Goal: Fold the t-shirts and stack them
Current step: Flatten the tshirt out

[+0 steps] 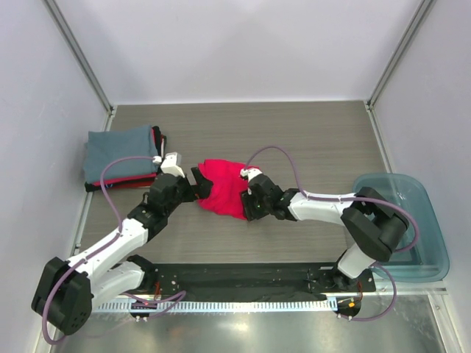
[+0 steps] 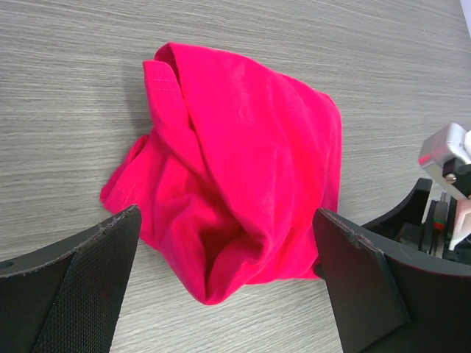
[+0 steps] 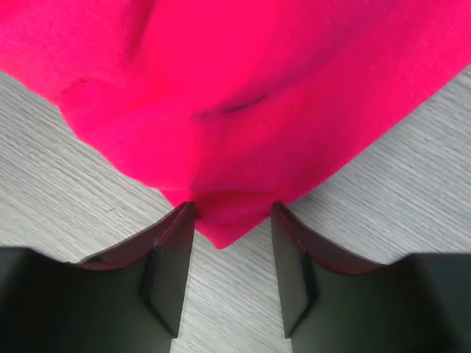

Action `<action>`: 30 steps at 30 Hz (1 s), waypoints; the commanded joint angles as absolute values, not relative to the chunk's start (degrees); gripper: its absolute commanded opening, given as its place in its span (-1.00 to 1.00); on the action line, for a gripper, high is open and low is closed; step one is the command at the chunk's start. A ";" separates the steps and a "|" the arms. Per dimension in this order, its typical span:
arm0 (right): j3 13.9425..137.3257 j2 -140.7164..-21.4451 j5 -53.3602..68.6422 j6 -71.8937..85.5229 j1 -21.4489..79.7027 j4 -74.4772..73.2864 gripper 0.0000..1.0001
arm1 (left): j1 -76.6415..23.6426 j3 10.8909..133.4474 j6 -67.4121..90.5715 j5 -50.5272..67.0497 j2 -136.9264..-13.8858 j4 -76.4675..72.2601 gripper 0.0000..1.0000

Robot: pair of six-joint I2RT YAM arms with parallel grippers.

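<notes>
One red-pink tee (image 2: 243, 147), left gripper (image 2: 227, 254) released beside it, right gripper (image 3: 232, 220) closing on it

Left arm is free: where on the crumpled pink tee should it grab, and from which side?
Probably the stitched hem fold of the pink tee, approached from the left, where the open left gripper sits. That hem stands up as a raised ridge, easier to pinch than the loose bunched middle, and it lies opposite the right gripper.
</notes>
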State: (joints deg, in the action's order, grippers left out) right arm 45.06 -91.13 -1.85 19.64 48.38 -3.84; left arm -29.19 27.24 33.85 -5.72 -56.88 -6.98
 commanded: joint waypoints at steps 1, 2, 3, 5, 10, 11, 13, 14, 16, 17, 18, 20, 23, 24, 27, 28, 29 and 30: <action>45.53 -92.02 -2.81 20.57 48.69 -0.35 -0.13 | -29.36 28.48 32.96 -5.10 -56.87 -9.05 0.99; 45.70 -92.20 -2.46 20.57 48.69 -0.53 -0.18 | -29.36 28.48 32.96 -5.18 -56.95 -8.97 0.99; 45.70 -92.20 -1.33 20.48 48.69 -0.44 -0.27 | -29.36 28.48 32.96 -5.27 -56.95 -8.96 0.99; 45.62 -92.02 0.34 20.04 48.78 -0.44 -0.67 | -29.44 28.74 33.13 -5.36 -57.22 -8.88 0.99; 45.96 -89.48 6.76 19.78 48.78 -1.66 -0.98 | -29.36 29.27 33.31 -5.71 -58.18 -8.09 0.99; 46.92 -87.82 7.55 19.60 48.78 -3.50 -0.97 | -29.36 29.35 33.40 -5.80 -58.10 -8.00 0.99; 48.33 -85.62 9.66 19.34 48.78 -5.18 -0.97 | -29.44 29.36 33.40 -5.97 -58.10 -7.91 0.99; 50.25 -82.82 12.10 19.25 48.87 -6.84 -0.98 | -29.36 29.36 33.40 -5.98 -58.18 -7.91 0.99; 53.16 -79.47 13.97 19.07 48.78 -8.87 -0.98 | -29.36 29.27 33.40 -6.15 -58.10 -7.91 0.99; 54.91 -77.97 14.58 18.99 48.78 -11.14 -0.98 | -29.36 29.27 33.49 -6.41 -57.92 -7.82 0.99; 59.02 -75.26 14.59 18.81 48.78 -12.38 -0.98 | -29.44 29.35 33.49 -6.50 -57.92 -7.74 0.99; 66.13 -73.13 12.23 18.02 48.43 -16.15 -0.98 | -29.36 29.35 33.57 -7.03 -57.57 -7.38 0.99; 72.23 -70.76 -4.26 20.21 45.63 -18.46 -0.98 | -29.36 29.35 33.75 -7.73 -57.04 -6.86 0.99; 72.85 -70.84 -9.00 21.00 41.00 -18.20 -0.98 | -29.36 29.36 33.75 -8.34 -57.04 -6.68 0.99; 74.35 -75.66 -5.56 27.14 27.58 -18.89 -0.90 | -29.36 29.88 33.66 -9.57 -56.78 -5.19 0.99; 74.79 -80.02 -5.10 28.64 25.34 -21.68 -0.72 | -29.36 29.88 33.58 -10.10 -56.86 -5.10 0.99; 75.58 -81.98 -4.23 29.96 23.22 -23.27 -0.57 | -29.36 29.88 33.57 -10.28 -56.69 -4.92 0.99; 75.50 -83.92 -0.91 29.80 21.20 -24.42 -0.45 | -29.44 30.06 33.57 -10.63 -56.60 -4.66 0.99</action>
